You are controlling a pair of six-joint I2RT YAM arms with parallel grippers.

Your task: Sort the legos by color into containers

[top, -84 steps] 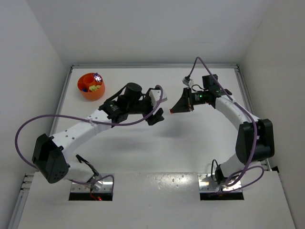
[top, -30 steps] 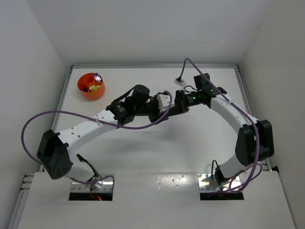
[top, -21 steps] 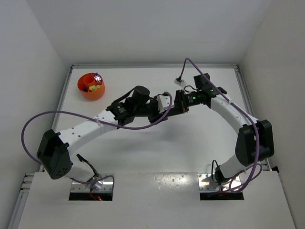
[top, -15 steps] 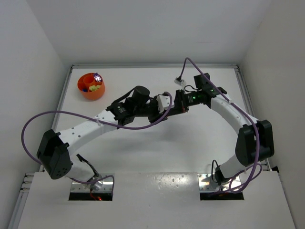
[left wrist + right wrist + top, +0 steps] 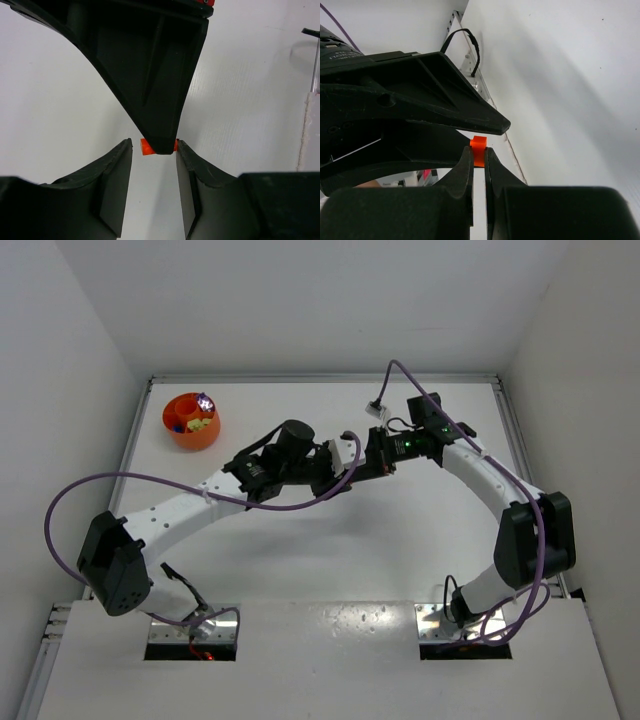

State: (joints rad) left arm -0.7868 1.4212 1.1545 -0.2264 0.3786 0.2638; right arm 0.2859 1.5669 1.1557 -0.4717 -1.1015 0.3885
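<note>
View: top external
Right gripper: over the middle of the table, pointing left. Its state cannot be told from here.
Left gripper: tip to tip with the right gripper, coming from its left. The spread of its fingers cannot be read from here.
Bowl: orange, well apart from the right gripper, to its left and farther back, near the table's far-left corner.
Legos: several lie in the bowl; yellow-green and blue can be made out.
Brick: not discernible in this view.

View: left wrist
Right gripper: comes in from above as a black wedge, fingers pressed together at the tip.
Brick: orange, pinched at the very tip of the right gripper. It sticks out on the left of the tip, with a sliver showing on the right.
Left gripper: spread, its fingers standing one on each side of the right gripper's tip.
Clearance: a narrow gap shows between the left-hand finger and the brick. The other finger is just beside the orange sliver; contact cannot be told.

View: right wrist
Right gripper: fingers closed on the brick, which sits upright between the tips with its top above them.
Left gripper: a black finger passes just above the brick; touching or apart cannot be told.
</note>
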